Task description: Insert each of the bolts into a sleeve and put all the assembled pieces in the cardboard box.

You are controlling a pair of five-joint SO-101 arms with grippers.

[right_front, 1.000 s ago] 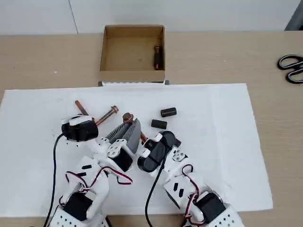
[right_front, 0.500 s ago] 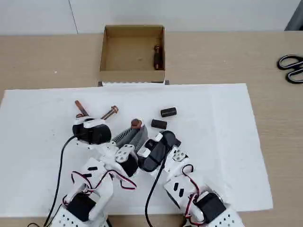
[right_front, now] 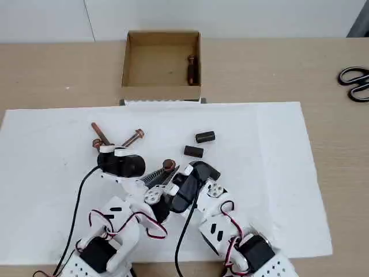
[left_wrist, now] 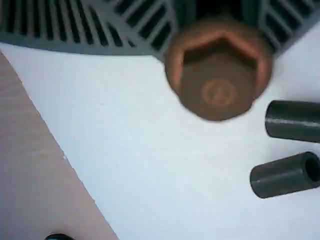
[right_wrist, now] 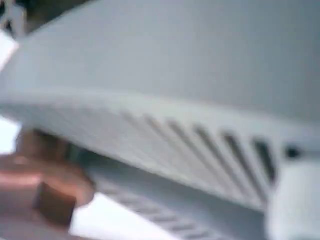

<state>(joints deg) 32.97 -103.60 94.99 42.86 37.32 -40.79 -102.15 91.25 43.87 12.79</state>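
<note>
My left gripper (right_front: 166, 168) is shut on a copper bolt (right_front: 168, 165), its hex head (left_wrist: 218, 80) sticking out between the ribbed grey fingers (left_wrist: 100, 25). The right arm's dark gripper body (right_front: 183, 184) sits right against it on the near side; its fingers are hidden. From the right wrist, a ribbed grey finger (right_wrist: 190, 145) looms close, with the bolt head (right_wrist: 50, 187) beside it. Two black sleeves (right_front: 205, 137) (right_front: 194, 151) lie on the white paper just beyond, also in the left wrist view (left_wrist: 292, 120) (left_wrist: 285, 175). Three more bolts (right_front: 99, 134) (right_front: 134, 137) lie far left.
The cardboard box (right_front: 132, 63) stands at the back beyond the paper, with one assembled bolt and sleeve (right_front: 191, 69) against its right wall. Scissors (right_front: 354, 81) lie at the table's far right. The white paper sheet (right_front: 271, 150) is bare along its right edge.
The left gripper, still holding the bolt, has swung right and toward the near side, closing up against the right gripper. The right arm has hardly moved.
</note>
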